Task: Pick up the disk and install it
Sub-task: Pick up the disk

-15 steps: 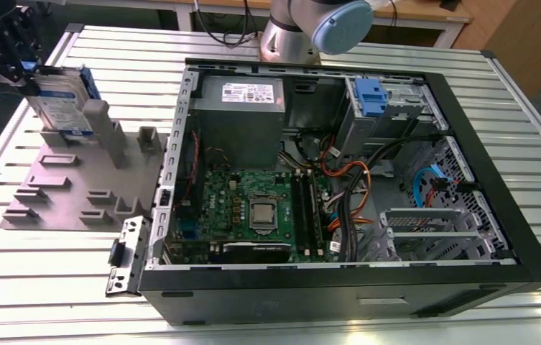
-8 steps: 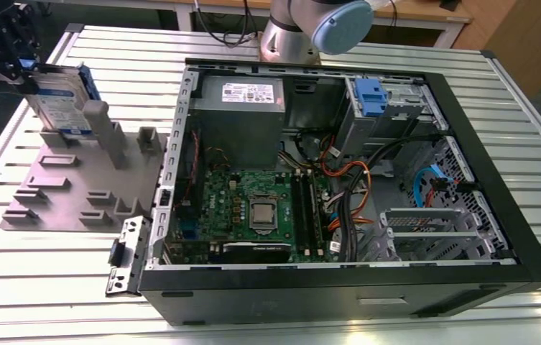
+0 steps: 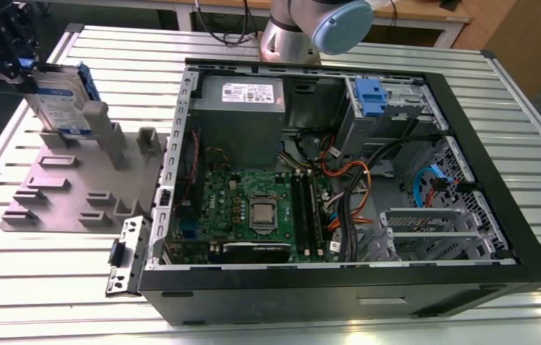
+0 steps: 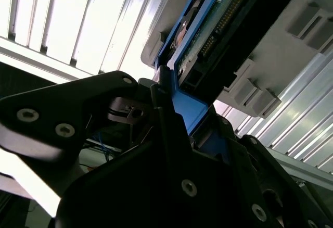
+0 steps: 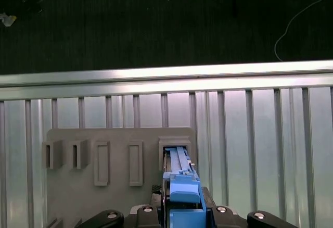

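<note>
Standing on edge at the exterior view's far left, the disk (image 3: 59, 100) rises over the back corner of a grey rack (image 3: 59, 187). Its labelled face shows, and a blue rail runs down the edge nearer the case (image 3: 467, 129). The hand (image 3: 23, 68) is clamped on the disk's upper end, holding it from both flat sides. From this view I cannot tell whether the lower end sits in the rack or hangs just above it.

In the first wrist view, looking down along the disk (image 5: 179, 173), the blue rail leads from the hand (image 5: 179, 212) to one of the rack's (image 5: 119, 139) raised slots, and the disk's far end lies at that slot's mouth. The rack rests on the slatted metal worktop (image 5: 260, 134), close to its edge.

In the second wrist view a black finger (image 4: 164, 118) presses against the blue rail, and beyond it shows the disk's (image 4: 218, 14) underside with its circuit board and connector pins.

The case lies open on its side in the middle of the worktop (image 3: 529, 100), just beside the rack toward the exterior view's right. Inside are a grey power supply (image 3: 241, 97) at the back, a green board (image 3: 251, 205), orange and black cables (image 3: 352, 180), and a blue latch (image 3: 371, 97) at the far bay. The arm's base (image 3: 289, 36) stands behind the case.
</note>
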